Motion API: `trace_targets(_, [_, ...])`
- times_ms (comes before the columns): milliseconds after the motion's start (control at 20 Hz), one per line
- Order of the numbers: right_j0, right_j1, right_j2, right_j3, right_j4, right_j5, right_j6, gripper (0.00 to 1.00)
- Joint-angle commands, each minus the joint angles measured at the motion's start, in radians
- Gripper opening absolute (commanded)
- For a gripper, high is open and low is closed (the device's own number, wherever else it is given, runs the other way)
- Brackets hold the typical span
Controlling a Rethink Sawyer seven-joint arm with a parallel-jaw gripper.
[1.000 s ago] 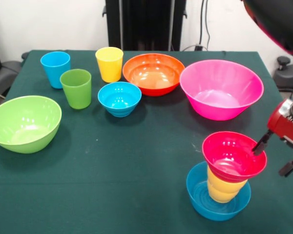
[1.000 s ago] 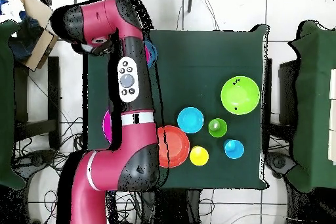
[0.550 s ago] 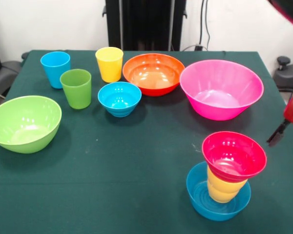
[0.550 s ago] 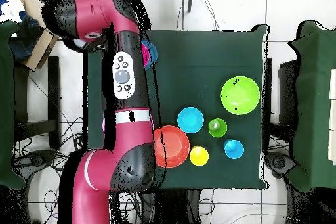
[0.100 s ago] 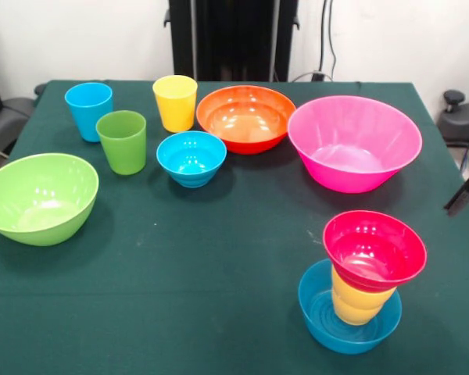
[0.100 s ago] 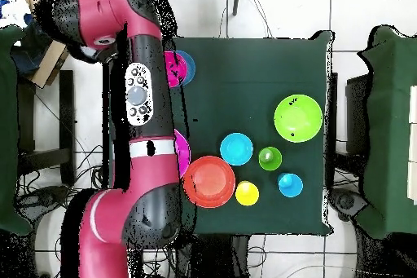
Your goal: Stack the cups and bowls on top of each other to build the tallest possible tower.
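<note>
At the right edge of the front view only a sliver of the gripper (image 5: 467,192) shows, one dark finger (image 5: 463,197) slanting down (too little to tell whether the fingers are spread or closed). Nearest it, below and to its left, stands a small stack: a small glossy red plastic bowl (image 5: 374,250) sits on a squat yellow-orange plastic cup (image 5: 359,303), which stands inside a small blue plastic bowl (image 5: 345,320). Up and left of the finger sits the large pink plastic bowl (image 5: 353,142), beside the wide orange plastic bowl (image 5: 245,118). Well apart, across the green table (image 5: 203,273), are a second small blue bowl (image 5: 191,158), the yellow tumbler (image 5: 175,102), green tumbler (image 5: 123,141), light blue tumbler (image 5: 88,110) and large lime green bowl (image 5: 37,198). Overhead, the red and black arm (image 6: 140,120) runs along the table's edge.
</note>
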Motion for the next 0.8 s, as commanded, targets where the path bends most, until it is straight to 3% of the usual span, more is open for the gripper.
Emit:
trace_targets(50, [0.077, -0.268, 0.154, 0.568, -0.134, -0.260, -0.066, 1.00])
trace_targets(150, [0.092, -0.357, 0.172, 0.744, -0.145, -0.351, -0.125, 1.00])
trace_targets(250, [0.093, -0.418, 0.181, 0.859, -0.149, -0.410, -0.185, 1.00])
trace_targets(450, [0.080, -0.482, 0.198, 0.977, -0.158, -0.482, -0.249, 1.00])
trace_targets(800, [0.053, -0.561, 0.251, 1.123, -0.202, -0.605, -0.278, 1.00])
